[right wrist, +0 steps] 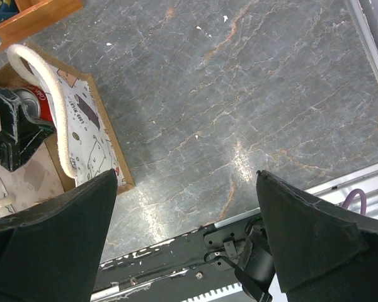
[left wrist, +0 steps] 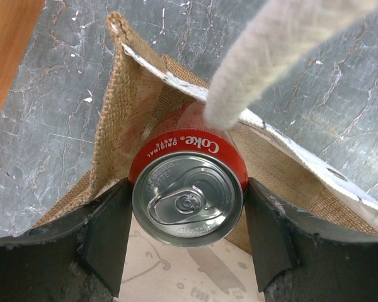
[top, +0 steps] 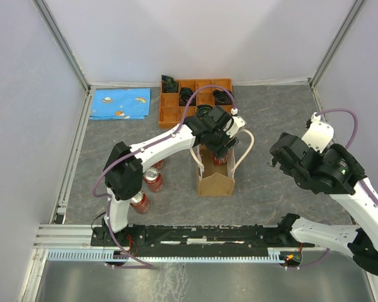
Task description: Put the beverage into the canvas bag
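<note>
Red Coke can (left wrist: 188, 195) sits upright in the left jaws, pinched by its sides, with both fingers (left wrist: 104, 233) flat against the can wall. From the top camera I see it at the mouth of the canvas bag (top: 215, 179), toward the far end of the opening. I can't tell how deep it sits or whether its base touches the bag floor. On the left wrist camera the burlap wall and printed lining show around and below the can, and one cream rope handle (left wrist: 271, 56) arcs across just above it. Right jaws are spread wide with nothing between them, hanging over bare grey tabletop (right wrist: 239, 94) to the right of the bag, apart from it. Three more red cans (top: 154, 180) stand on the tabletop left of the bag, by the left arm. Orange tray (top: 170, 114) is at the far edge behind the bag, and a blue sheet (top: 120, 104) lies flat to its left.
</note>
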Controlling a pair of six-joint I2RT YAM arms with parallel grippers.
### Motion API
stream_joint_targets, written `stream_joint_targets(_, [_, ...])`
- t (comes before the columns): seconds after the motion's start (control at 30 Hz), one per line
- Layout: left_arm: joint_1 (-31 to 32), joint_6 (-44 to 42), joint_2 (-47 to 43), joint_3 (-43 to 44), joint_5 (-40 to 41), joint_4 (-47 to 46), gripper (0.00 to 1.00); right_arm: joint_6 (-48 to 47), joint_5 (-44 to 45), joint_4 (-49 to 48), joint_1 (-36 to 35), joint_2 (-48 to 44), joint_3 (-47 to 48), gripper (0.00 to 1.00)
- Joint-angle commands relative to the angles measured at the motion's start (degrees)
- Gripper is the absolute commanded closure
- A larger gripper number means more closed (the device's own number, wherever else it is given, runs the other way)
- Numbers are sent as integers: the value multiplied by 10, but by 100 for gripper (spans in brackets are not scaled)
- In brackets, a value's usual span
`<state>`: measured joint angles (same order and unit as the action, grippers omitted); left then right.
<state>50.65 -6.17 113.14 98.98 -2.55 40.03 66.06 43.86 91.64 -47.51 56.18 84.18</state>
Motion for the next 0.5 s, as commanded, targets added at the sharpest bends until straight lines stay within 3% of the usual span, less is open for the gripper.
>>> stream_joint_targets(0.0, [3, 35, -7, 11, 12, -70, 97, 15, 18, 62, 3, -11, -1, 1])
stream_joint_targets(0.47, [7, 54, 3, -7, 18, -104, 95, 17, 17, 58, 2, -10, -9, 1])
